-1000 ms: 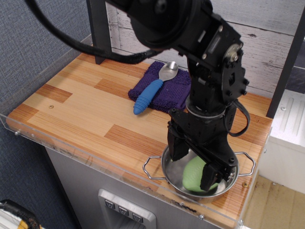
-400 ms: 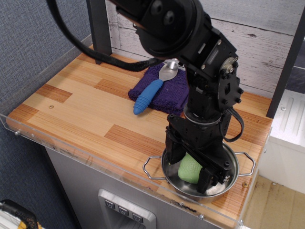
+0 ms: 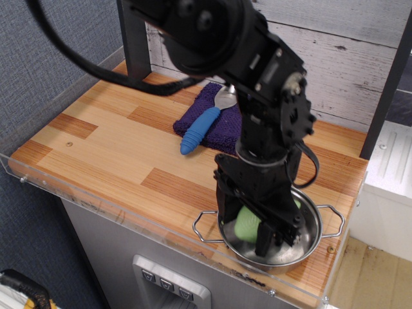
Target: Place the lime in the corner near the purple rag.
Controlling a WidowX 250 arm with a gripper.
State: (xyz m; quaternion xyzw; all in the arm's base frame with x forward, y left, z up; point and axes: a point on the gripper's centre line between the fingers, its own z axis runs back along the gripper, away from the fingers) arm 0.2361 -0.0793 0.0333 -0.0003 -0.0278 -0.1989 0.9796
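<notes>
The pale green lime [image 3: 246,224] sits between the two black fingers of my gripper [image 3: 249,225], which is shut on it, low inside the steel pot [image 3: 313,226] at the table's front right. The arm hides most of the lime. The purple rag [image 3: 226,131] lies at the back middle of the table, partly behind the arm. The corner [image 3: 129,72], where the grey wall, the white planks and the black post meet, is at the back left, to the left of the rag.
A metal spoon with a blue handle [image 3: 198,131] lies on the rag. The pot has wire handles on both sides. A clear acrylic edge [image 3: 96,196] runs along the table's front and right side. Another black post [image 3: 386,90] stands at the back right.
The gripper has shifted left inside the pot and closed on the lime, which moved left with it and shows less between the fingers.
</notes>
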